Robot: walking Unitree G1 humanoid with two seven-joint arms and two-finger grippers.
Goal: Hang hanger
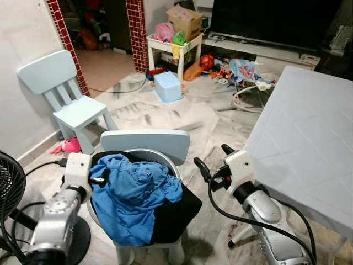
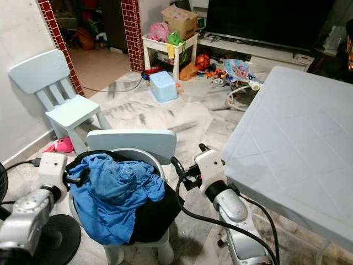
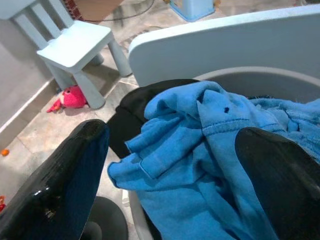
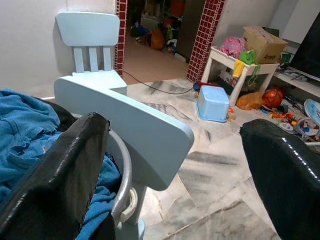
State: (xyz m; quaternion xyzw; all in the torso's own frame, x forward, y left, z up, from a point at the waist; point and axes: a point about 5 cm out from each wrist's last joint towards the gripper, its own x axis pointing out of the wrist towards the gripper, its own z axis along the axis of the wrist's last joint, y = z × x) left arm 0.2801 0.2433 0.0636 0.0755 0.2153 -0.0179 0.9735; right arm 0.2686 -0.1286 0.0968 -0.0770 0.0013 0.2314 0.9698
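A blue garment (image 1: 132,193) lies crumpled on top of a black garment (image 1: 179,212) in a metal basin (image 1: 160,156). The basin sits on a small pale-blue chair (image 1: 144,139) right in front of me. My left gripper (image 1: 101,175) is open at the basin's left edge, with its fingers (image 3: 60,185) spread just over the blue cloth (image 3: 200,150). To the right of the chair my right gripper (image 1: 214,158) hangs open above the floor. It holds nothing and points toward the chair back (image 4: 130,125).
A large white table (image 1: 309,132) stands close on my right. At my left are a black fan (image 1: 8,187) and its cable, with a second small chair (image 1: 71,105) against the wall. Farther off on the marble floor are a blue box (image 1: 168,86) and scattered toys.
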